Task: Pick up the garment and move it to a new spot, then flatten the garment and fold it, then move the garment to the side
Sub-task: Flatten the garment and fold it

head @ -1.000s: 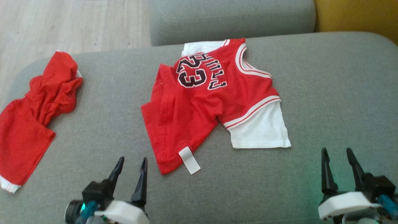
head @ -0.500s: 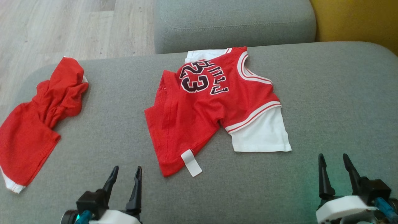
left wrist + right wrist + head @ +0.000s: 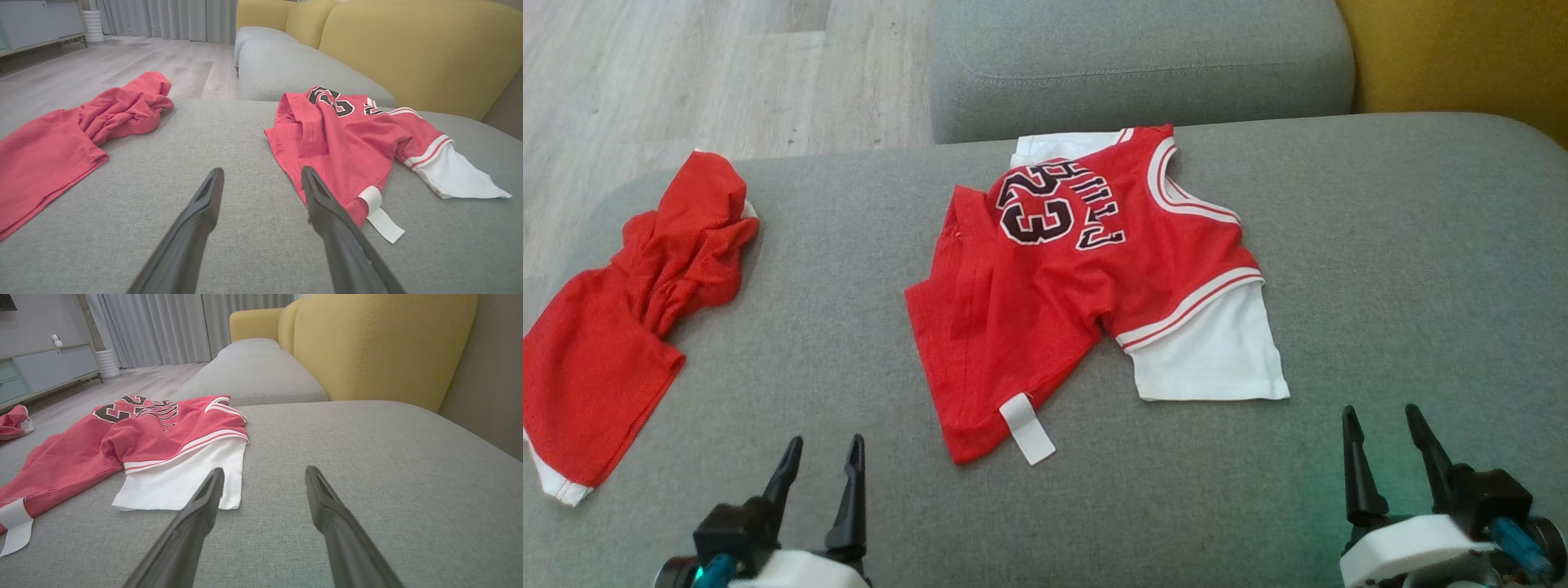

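Observation:
A red basketball jersey with "23" and white sleeves, the garment (image 3: 1078, 286), lies crumpled in the middle of the grey sofa seat (image 3: 1380, 245), a white tag at its near hem. My left gripper (image 3: 824, 441) is open and empty, short of the near hem and to its left. In the left wrist view, the left gripper (image 3: 261, 170) points just left of the garment (image 3: 347, 143). My right gripper (image 3: 1380, 410) is open and empty, near the white sleeve's right side. The right wrist view shows the right gripper (image 3: 264, 470) with the garment (image 3: 135, 437) ahead to its left.
A second red garment (image 3: 621, 327) lies bunched at the seat's left edge, also visible as the red heap (image 3: 61, 139). A second grey cushion (image 3: 1135, 65) adjoins the far side, a yellow backrest (image 3: 1454, 57) stands at the right, and wooden floor (image 3: 686, 73) lies beyond the left edge.
The head camera has tilted, so the whole scene sits lower in the picture. My left gripper has drifted left and back toward me. The right gripper has edged slightly left. Both garments lie as before.

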You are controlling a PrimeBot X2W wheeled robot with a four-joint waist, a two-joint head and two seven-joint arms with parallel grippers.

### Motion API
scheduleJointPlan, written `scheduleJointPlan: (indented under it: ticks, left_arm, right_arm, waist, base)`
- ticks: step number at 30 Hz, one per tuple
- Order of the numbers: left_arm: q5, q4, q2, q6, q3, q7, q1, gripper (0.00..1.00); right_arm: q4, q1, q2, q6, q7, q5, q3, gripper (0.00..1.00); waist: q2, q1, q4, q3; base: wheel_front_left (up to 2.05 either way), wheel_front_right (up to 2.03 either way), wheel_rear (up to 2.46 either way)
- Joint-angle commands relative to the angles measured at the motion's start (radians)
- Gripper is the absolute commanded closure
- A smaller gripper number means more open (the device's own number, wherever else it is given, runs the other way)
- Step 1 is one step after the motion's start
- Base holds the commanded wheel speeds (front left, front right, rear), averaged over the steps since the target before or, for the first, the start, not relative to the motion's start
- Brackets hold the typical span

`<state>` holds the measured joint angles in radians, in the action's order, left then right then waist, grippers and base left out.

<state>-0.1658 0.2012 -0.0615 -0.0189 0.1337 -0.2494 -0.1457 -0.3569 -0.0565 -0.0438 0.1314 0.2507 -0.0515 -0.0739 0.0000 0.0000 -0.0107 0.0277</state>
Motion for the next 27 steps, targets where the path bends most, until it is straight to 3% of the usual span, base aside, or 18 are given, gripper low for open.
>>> scheduleJointPlan:
  ticks: [1, 13, 19, 27]
  left_arm:
    - [0.014, -0.025, 0.002, -0.004, -0.045, -0.012, 0.018, 0.0]
    - [0.027, -0.017, 0.009, -0.011, -0.079, -0.012, 0.014, 0.0]
    - [0.025, 0.051, 0.011, -0.027, -0.017, -0.012, 0.051, 0.0]
    - [0.025, 0.134, 0.011, -0.044, 0.085, 0.118, 0.191, 0.0]
  right_arm:
    - [0.024, 0.019, -0.006, -0.001, 0.011, -0.001, 0.03, 0.0]
    - [0.025, 0.017, -0.006, -0.001, 0.011, -0.009, 0.058, 0.0]
    - [-0.004, 0.087, -0.006, -0.001, 0.006, -0.019, 0.093, 0.0]
    - [-0.133, 0.275, -0.006, -0.001, -0.234, 0.018, 0.071, 0.0]
  waist:
    - [0.0, 0.0, -0.001, 0.0]
    - [0.0, 0.0, -0.006, -0.005]
    - [0.0, 0.0, 0.001, -0.024]
    - [0.0, 0.0, -0.017, -0.104]
  base:
    - [0.0, 0.0, 0.0]
    - [0.0, 0.0, 0.0]
    - [0.0, 0.0, 0.0]
    - [0.0, 0.0, 0.0]
